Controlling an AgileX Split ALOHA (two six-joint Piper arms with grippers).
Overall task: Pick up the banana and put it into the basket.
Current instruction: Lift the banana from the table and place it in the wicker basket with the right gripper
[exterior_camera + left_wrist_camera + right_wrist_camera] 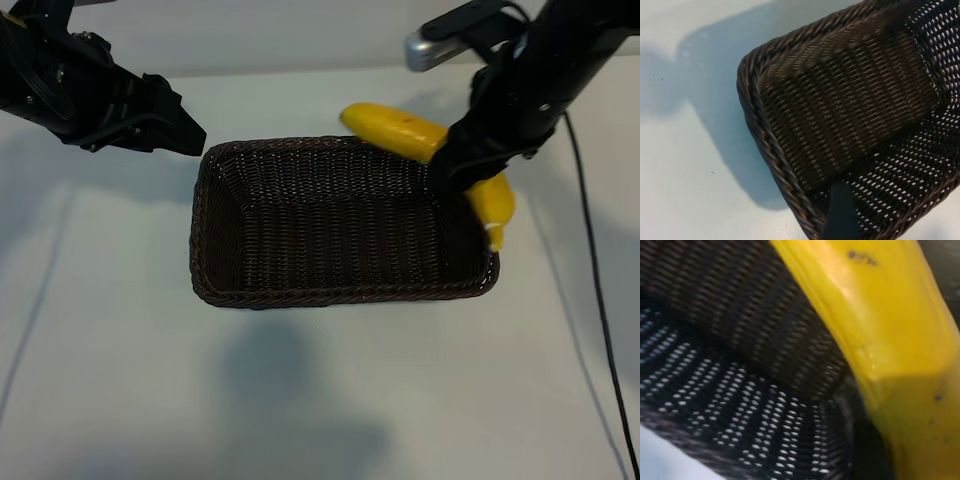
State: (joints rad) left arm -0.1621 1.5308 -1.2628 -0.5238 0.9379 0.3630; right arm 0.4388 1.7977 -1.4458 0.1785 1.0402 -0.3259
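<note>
A: Surface and surroundings?
B: One pale, matt counter (120, 380) is recorded, filling the exterior frame. Soft shadows are cast on it below the basket and at the left. A thin dark cable (598, 300) hangs from the right arm near the right edge. Nothing of the room beyond is shown.

A: Count of items?
B: One banana (400, 128), one basket (250, 296), two arms, each with one tool.

A: Appearance of the banana?
B: Curved, bright yellow, with a pale tip at the lower right and a few dark specks. It is held above the basket's right-hand end, right of centre in the exterior frame, one end over the far rim, the tip over the right rim.

A: The basket?
B: Rectangular, dark brown wicker, rounded corners, braided rim; placed at centre frame, interior seen bare.

A: The tools?
B: The right tool (462, 172) is clamped on the banana's middle. The left tool (190, 135) is held with its fingers apart in the upper left, beside the basket's far-left corner, gripping nothing.
</note>
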